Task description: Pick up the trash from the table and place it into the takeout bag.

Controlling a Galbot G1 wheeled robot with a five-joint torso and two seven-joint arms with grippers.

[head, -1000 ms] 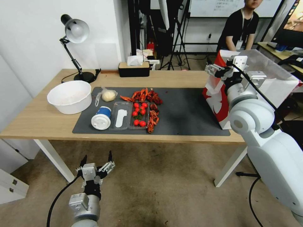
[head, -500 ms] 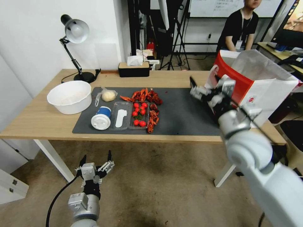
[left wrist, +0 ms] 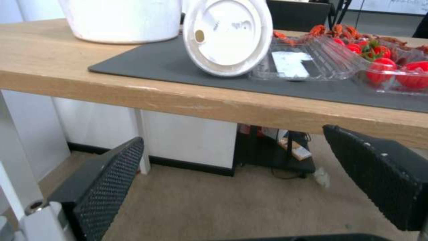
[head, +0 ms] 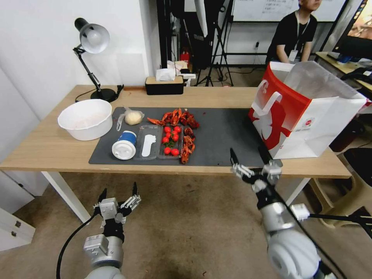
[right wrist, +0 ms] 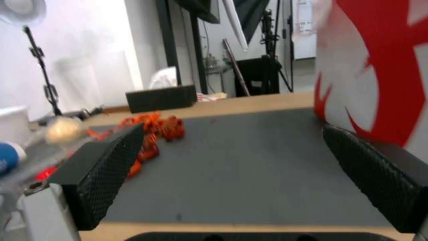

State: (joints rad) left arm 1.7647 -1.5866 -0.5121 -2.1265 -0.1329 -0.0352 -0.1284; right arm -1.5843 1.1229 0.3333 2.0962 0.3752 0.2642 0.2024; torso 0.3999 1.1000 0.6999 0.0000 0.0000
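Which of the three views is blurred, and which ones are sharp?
Right wrist view: motion blur smears the takeout bag and the red shells. Left wrist view: sharp, the blue white-lidded cup crisp on the table. Head view: sharp, though straight edges bend near the borders.

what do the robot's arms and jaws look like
Both arms are glossy white-grey, with rounded joint housings. The left gripper and right gripper have silver metal bodies and black fingers with dimpled, textured pads. A black cable loops alongside each forearm.

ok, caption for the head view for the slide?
Both grippers open, left below the table and right above it; leftovers on mat, takeout bag upright.
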